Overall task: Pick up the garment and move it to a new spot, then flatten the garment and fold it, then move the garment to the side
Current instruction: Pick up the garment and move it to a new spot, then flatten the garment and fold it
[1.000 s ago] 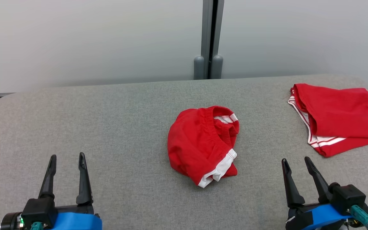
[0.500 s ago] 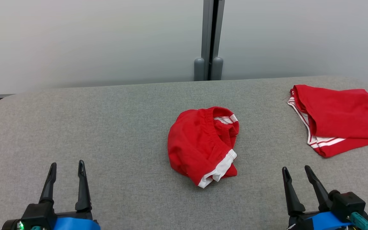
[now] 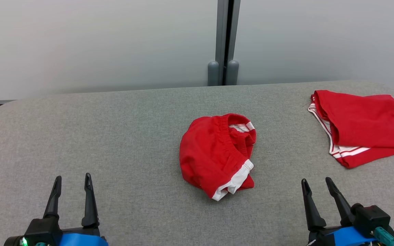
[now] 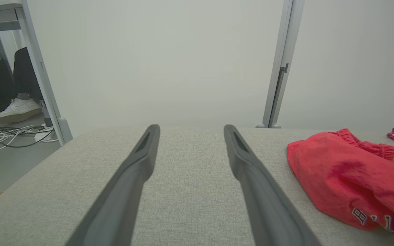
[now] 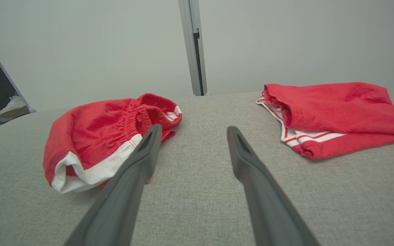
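Two pincers gape empty at the surface's (image 3: 115, 136) near edge in our head view: left pincer (image 3: 72, 177) and right pincer (image 3: 315, 180). The crumpled garment (image 3: 217, 155) lies mid-surface, between them and farther in. In our left wrist view we see it right of the left pincer, apart. In our right wrist view it lies left of the right pincer.

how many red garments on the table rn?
2. The crumpled garment lies at the centre of the table; the folded garment sits at its far right side. None looks hidden.
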`<state>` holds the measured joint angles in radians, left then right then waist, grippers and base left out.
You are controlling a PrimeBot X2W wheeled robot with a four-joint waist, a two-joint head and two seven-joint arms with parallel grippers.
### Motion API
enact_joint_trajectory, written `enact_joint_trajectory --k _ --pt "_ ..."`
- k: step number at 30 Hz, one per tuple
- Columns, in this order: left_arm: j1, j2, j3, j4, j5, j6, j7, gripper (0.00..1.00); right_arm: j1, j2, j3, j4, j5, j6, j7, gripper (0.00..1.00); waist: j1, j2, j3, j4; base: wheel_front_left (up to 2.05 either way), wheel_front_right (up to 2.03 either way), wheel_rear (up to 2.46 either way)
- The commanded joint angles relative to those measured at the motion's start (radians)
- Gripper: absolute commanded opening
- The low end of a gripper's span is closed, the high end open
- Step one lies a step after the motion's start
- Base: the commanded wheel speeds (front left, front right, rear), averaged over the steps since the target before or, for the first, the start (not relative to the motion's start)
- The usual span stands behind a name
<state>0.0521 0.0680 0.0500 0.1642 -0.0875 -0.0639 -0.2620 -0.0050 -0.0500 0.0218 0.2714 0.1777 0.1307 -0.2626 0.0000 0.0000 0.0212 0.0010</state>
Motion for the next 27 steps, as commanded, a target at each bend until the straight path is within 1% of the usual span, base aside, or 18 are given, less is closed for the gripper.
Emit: enact_joint_trajectory --k 1,16,22,27 --pt "-0.008 -0.001 0.004 0.001 0.006 -0.005 -0.004 1.0 0.007 -0.001 0.0 0.0 0.001 0.0 -0.003 1.0 0.0 0.0 0.0 0.001 0.0 0.0 0.0" --pt "-0.013 -0.011 0.011 -0.011 0.019 -0.006 -0.004 1.0 -0.016 -0.001 -0.003 0.008 -0.004 0.0 -0.003 1.0 0.0 0.0 0.012 0.006 0.0 0.0 0.0" --pt "-0.028 -0.015 0.0 -0.01 0.02 -0.005 -0.004 1.0 -0.087 -0.001 0.038 0.014 -0.001 0.0 -0.003 1.0 0.0 0.0 0.029 0.02 0.0 0.0 0.0" --pt "-0.044 -0.015 -0.011 -0.011 0.021 -0.006 -0.004 1.0 -0.185 -0.001 0.084 0.081 0.005 0.0 -0.002 1.0 0.0 0.0 0.047 0.043 0.0 0.0 0.0"
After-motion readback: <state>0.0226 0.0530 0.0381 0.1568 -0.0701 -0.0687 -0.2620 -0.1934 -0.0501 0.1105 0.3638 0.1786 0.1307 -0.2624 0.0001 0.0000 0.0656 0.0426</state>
